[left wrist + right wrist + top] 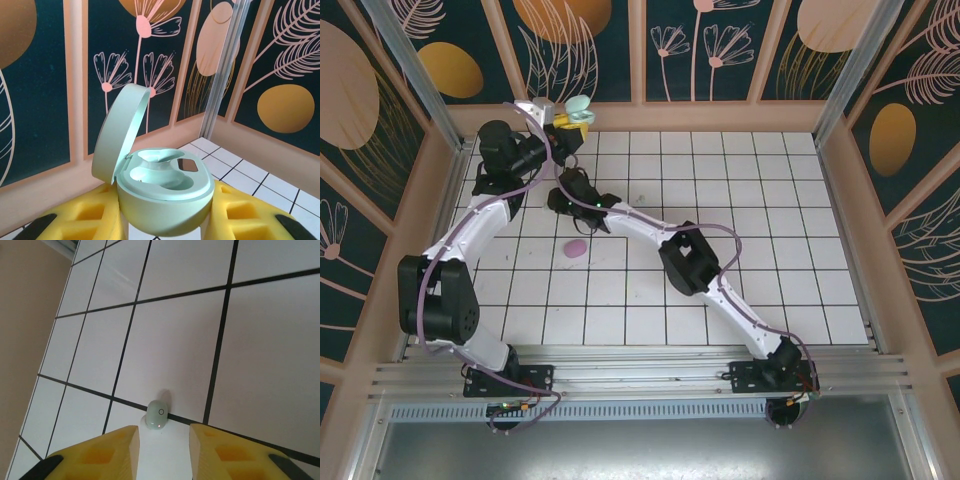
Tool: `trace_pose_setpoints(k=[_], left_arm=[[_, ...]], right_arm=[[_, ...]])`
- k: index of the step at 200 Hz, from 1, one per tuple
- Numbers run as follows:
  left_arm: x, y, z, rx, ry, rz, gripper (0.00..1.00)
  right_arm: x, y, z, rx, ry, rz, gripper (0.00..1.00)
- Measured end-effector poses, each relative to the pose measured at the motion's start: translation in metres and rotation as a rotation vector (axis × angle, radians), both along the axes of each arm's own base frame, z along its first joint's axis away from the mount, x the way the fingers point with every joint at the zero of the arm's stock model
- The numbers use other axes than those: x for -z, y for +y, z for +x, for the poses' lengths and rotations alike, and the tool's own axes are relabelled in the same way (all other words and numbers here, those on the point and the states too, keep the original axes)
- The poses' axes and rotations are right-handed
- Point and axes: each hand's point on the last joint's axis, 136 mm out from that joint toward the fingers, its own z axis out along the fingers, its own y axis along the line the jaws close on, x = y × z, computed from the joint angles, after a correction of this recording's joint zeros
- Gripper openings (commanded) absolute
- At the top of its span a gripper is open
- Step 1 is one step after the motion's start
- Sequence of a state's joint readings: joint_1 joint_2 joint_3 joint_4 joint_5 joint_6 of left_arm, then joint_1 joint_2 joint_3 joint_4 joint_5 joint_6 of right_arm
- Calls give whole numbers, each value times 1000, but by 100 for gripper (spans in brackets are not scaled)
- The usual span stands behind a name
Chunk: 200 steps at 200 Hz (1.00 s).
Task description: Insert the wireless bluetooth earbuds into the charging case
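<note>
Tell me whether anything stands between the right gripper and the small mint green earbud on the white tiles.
Nothing visible does: the small mint green earbud lies on bare white tile just ahead of the open right gripper.

I can't read any words, numbers or brand names here. The one mark I can see is a tiny ring on top of the pale green earbud (157, 415), which lies on a black line of the tiled counter (175, 340). The open green charging case (165, 197) has a small dark shiny patch inside, with no letters I can make out.
</note>
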State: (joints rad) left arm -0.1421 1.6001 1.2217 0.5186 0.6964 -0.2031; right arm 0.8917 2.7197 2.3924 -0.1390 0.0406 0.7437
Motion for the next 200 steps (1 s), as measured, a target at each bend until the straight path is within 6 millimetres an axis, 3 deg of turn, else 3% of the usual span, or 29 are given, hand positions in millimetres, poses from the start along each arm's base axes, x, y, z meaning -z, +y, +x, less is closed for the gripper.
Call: trace_pose_setpoints(k=[102, 200], left_arm=[[7, -1, 3, 2, 14, 2, 0], [13, -2, 4, 13, 22, -3, 0]], right_arm=[[24, 16, 1, 85, -71, 11, 32], [21, 31, 5, 96, -163, 57, 26]])
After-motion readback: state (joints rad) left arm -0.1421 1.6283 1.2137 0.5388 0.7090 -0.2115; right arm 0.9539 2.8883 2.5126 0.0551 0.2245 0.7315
